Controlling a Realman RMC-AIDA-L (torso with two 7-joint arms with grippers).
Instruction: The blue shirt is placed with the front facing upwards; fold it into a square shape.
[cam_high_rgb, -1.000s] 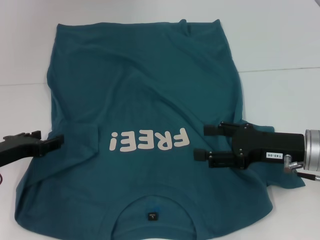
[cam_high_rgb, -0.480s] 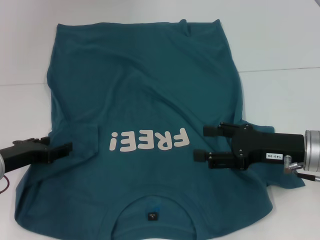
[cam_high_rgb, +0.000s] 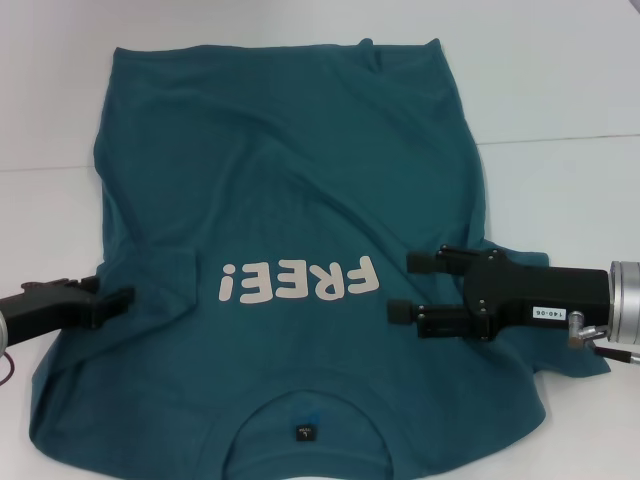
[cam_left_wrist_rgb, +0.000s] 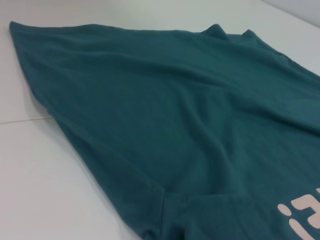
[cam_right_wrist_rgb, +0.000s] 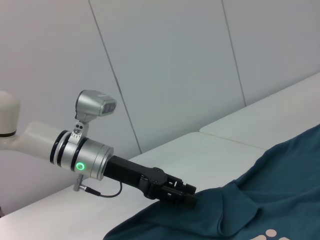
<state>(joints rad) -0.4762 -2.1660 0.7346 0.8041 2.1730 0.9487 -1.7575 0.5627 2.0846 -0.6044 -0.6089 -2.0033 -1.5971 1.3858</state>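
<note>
The shirt (cam_high_rgb: 290, 200) covers the table's (cam_high_rgb: 560, 90) middle; bare tabletop lies far, left and right, with nothing standing on it.

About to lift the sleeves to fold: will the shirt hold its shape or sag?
The shirt likely sags: it lies limp and creased on the table. It looks thin, probably light. The left gripper at its sleeve edge may drag cloth and bunch it.

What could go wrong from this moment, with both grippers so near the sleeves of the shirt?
1. The left gripper sits at the very edge of the blue shirt; it may catch only one cloth layer, or none.
2. The right gripper hangs open over the body beside the lettering, not the sleeve, so the two sides may fold unevenly.
3. Wrinkles across the cloth could be folded in.
</note>
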